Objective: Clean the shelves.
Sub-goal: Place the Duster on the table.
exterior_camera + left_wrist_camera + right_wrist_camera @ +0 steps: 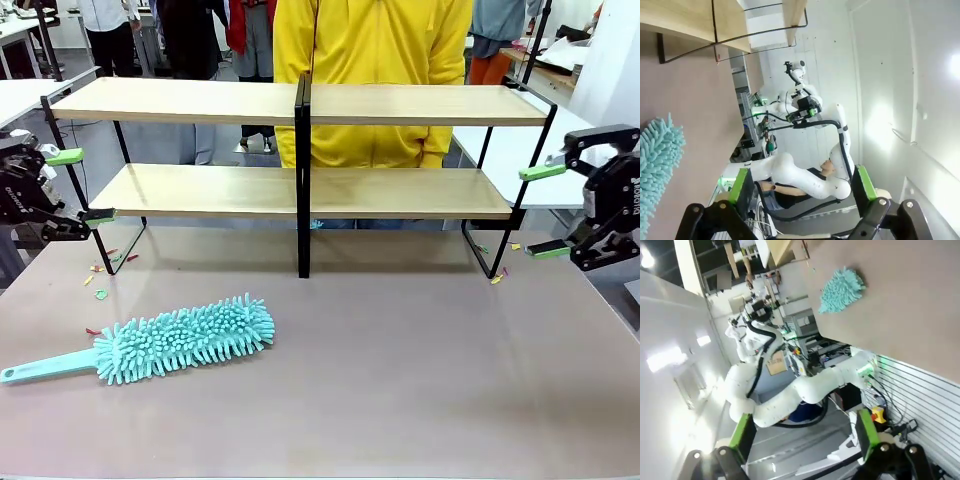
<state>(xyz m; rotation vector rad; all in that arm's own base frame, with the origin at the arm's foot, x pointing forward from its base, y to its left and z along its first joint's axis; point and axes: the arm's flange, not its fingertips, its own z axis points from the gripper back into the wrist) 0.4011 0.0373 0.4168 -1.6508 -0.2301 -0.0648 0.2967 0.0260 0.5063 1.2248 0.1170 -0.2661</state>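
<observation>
The shelves (200, 102) stand at the far half of the table: two long light-wood boards on a thin black frame with a black centre post. A teal fluffy duster (185, 338) lies on the tabletop at the front left, handle pointing left. My left gripper (82, 185) hovers open by the rack's left end, holding nothing. My right gripper (545, 212) hovers open by the rack's right end, also with nothing in it. In the left wrist view the open left gripper (802, 185) faces sideways, with the duster (657, 165) and shelves (690, 20) at the left. The right wrist view shows the open right gripper (803, 435) and the duster (840, 287).
A person in a yellow top (372, 60) stands close behind the shelves. Small coloured scraps (100, 272) lie on the grey-brown tabletop (400, 370) by the rack's left foot, and more scraps (497, 276) lie by its right foot. White tables flank both sides.
</observation>
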